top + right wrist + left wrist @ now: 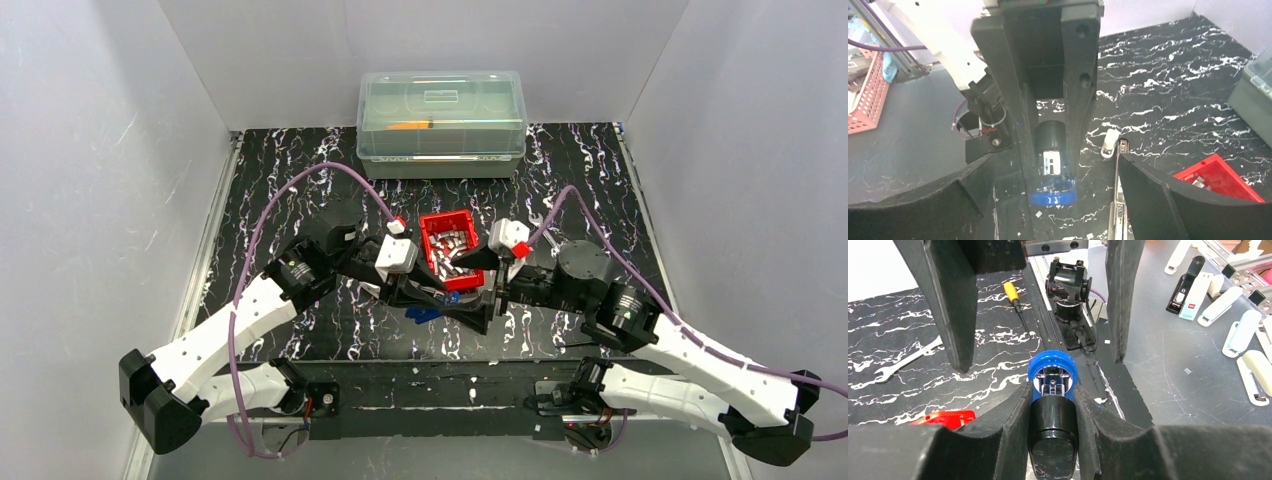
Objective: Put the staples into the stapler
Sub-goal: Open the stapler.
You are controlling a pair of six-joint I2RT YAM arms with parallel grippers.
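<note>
The stapler (1053, 425) is black with a blue end, and my left gripper (1053, 390) is shut on its body, the blue end pointing away from the wrist. Seen from above, the stapler (430, 310) sits low over the mat just in front of the red bin (448, 222) that holds the staples (450, 248). My right gripper (1048, 200) stands open, its fingers wide on either side of the stapler's blue end (1053, 197) without touching it. A thin metal rail (1119, 200) with a white end piece (1109, 144) runs along the right finger's inner side.
A clear lidded box (442, 120) stands at the back of the marbled mat. An orange screwdriver (1010, 292) and a wrench (903, 360) lie on the mat. Several other staplers (1198, 290) lie on a grey surface beyond the mat's edge.
</note>
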